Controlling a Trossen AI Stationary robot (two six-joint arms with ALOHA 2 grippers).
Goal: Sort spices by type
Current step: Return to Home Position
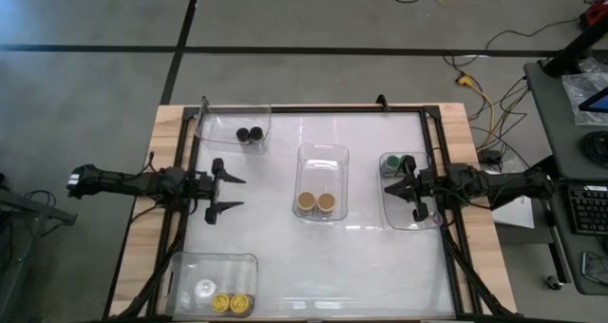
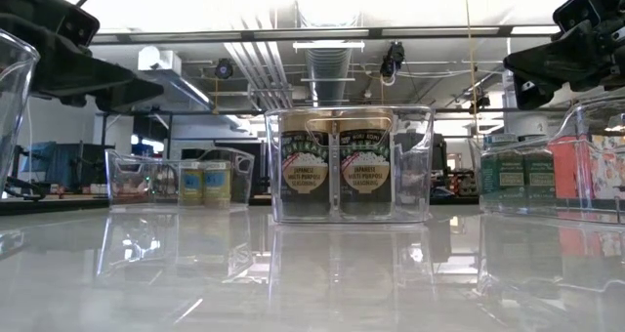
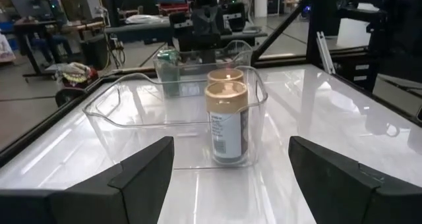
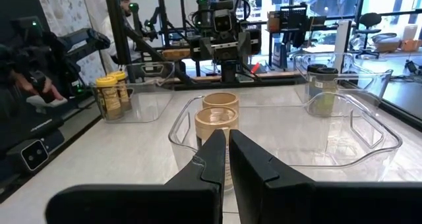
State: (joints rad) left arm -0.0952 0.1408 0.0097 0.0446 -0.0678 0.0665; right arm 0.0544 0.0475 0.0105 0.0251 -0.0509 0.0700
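Running round all 4 edges of the worktop [image 1: 361, 266] is a dark frame rail [image 1: 313, 108] on a pale wooden border [image 1: 141, 228]. Inside it, open room lies in a broad bare strip between the middle bin [image 1: 323, 148] and the left edge, and in another along the edge at the bottom of the high view, toward the right corner. The left gripper [image 1: 232, 194] hovers near the middle of the left edge. Its 2 fingers are spread wide with nothing between them, and they point toward the middle bin. The right gripper [image 4: 226, 140] hangs over the right-edge bin [image 1: 408, 224] with its fingers pressed together and empty, just beside the green-lidded jars [image 1: 393, 163] at that bin's upper end. The surface is glossy white and mirrors the ceiling lights and the bins. All 4 bins are clear, thin-walled plastic with rounded corners. 2 tan-lidded jars [image 1: 315, 203] stand side by side in the middle bin. 2 black-lidded jars [image 1: 250, 134] sit in the bin [image 1: 220, 123] at the upper left corner, and 2 yellow-lidded jars [image 1: 229, 304] in the bin [image 1: 190, 261] at the lower left corner, beside a white round glare from a ceiling light. Beyond the table are a grey floor [image 1: 285, 19] with dark seams, loose cables [image 1: 475, 81] and a desk [image 1: 570, 123] past the right edge.
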